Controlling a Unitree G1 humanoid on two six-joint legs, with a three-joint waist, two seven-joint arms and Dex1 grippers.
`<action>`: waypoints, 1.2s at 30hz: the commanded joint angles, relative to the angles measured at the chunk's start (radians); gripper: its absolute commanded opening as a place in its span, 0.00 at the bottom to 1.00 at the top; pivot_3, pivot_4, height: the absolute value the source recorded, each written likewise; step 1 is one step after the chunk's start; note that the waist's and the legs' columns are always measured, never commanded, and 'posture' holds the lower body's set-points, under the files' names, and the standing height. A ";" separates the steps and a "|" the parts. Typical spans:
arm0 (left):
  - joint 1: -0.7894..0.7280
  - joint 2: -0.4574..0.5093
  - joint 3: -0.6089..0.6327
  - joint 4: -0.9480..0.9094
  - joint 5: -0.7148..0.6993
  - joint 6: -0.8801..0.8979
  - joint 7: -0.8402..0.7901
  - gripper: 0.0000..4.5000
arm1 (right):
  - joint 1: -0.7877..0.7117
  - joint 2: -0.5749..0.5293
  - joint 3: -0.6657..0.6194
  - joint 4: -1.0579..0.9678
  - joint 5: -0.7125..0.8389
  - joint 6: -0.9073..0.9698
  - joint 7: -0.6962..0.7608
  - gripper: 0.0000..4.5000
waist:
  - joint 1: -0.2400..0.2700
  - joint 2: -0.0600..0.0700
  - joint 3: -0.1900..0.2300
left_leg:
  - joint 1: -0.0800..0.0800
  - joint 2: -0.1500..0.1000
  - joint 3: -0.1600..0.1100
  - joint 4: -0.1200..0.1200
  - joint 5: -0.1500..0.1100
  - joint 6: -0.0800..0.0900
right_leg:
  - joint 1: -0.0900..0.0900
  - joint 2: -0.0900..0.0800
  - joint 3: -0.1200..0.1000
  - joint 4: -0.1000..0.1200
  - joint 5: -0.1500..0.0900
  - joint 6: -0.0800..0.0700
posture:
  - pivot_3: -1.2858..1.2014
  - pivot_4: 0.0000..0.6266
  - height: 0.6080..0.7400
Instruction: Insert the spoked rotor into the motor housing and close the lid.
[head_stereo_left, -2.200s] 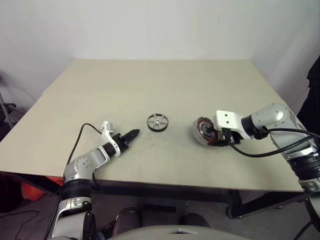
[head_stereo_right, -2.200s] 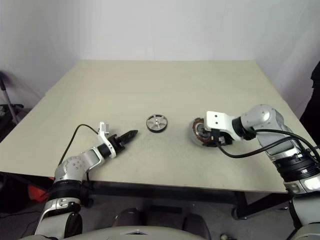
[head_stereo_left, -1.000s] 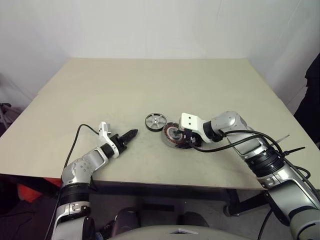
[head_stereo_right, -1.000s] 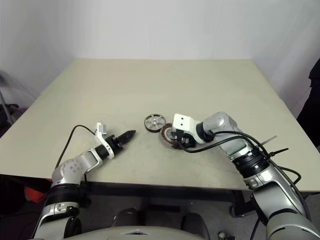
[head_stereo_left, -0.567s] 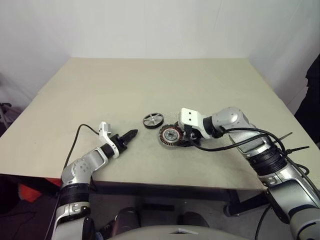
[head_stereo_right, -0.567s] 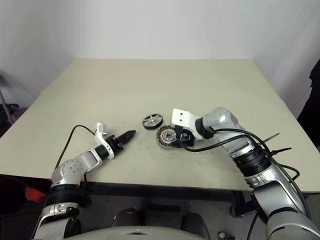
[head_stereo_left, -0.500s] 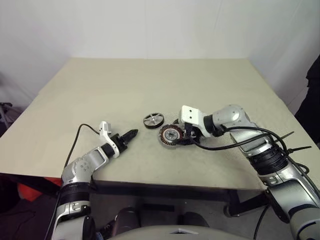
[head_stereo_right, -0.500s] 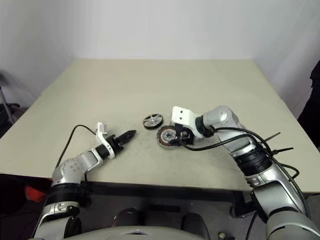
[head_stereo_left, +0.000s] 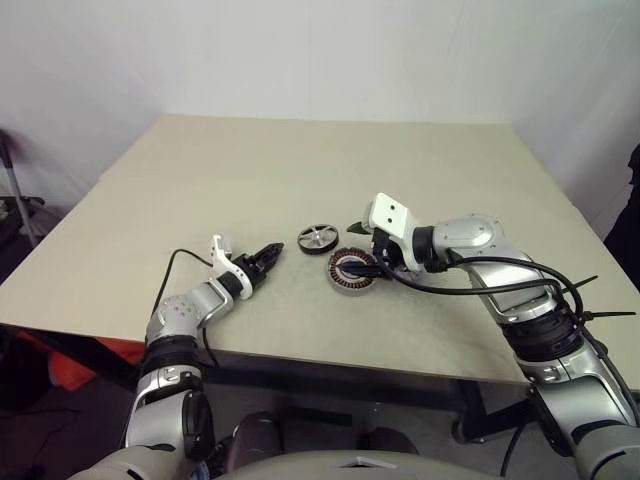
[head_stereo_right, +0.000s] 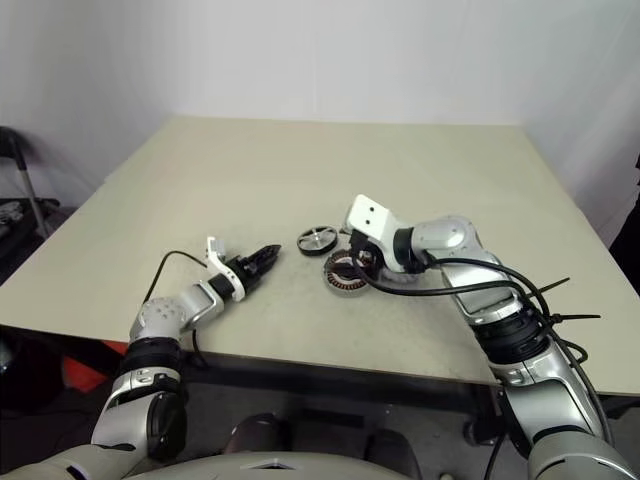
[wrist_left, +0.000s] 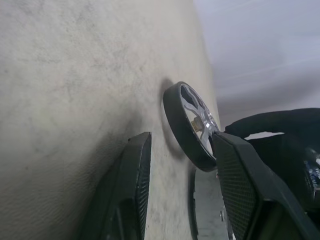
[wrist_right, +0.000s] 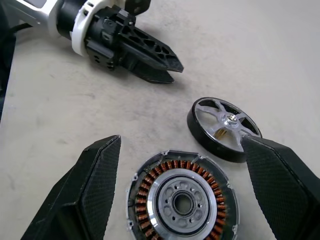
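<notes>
Housing (head_stereo_left: 350, 270) lay flat on counter (head_stereo_left: 250, 180), coils up. Right gripper (wrist_right: 177, 165) above it, jaws spread, empty. Left gripper (head_stereo_left: 268, 255), jaws part-spread, aimed at rotor (head_stereo_left: 317, 238).

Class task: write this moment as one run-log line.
spoked rotor: on table, beside motor housing | right gripper: open above housing, empty | left gripper: open, pointing at rotor | insertion: not done
</notes>
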 joint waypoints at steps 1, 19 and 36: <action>-0.029 -0.050 -0.046 0.062 0.023 0.032 0.019 0.45 | 0.000 -0.022 -0.039 -0.056 0.022 0.008 -0.019 0.87 | 0.013 0.000 0.000 | 0.000 0.000 0.000 0.000 0.001 -0.001 | 0.000 0.000 0.000 0.000 0.000 0.000 | 0.52 0.00 1.00; -0.204 -0.120 -0.082 0.207 0.079 0.064 -0.018 0.45 | -0.005 -0.022 -0.031 -0.038 0.031 0.013 -0.067 0.87 | 0.042 -0.001 0.001 | -0.026 0.000 -0.001 0.009 -0.001 0.004 | -0.010 -0.001 -0.002 0.000 0.003 -0.003 | 0.52 0.00 1.00; -0.272 -0.172 -0.049 0.377 0.129 -0.062 0.016 0.19 | 0.022 -0.041 -0.055 -0.049 0.037 0.026 -0.114 0.88 | 0.045 -0.002 0.001 | -0.016 -0.001 -0.002 0.012 -0.002 0.005 | 0.003 -0.004 -0.002 0.001 0.002 -0.002 | 0.52 0.00 1.00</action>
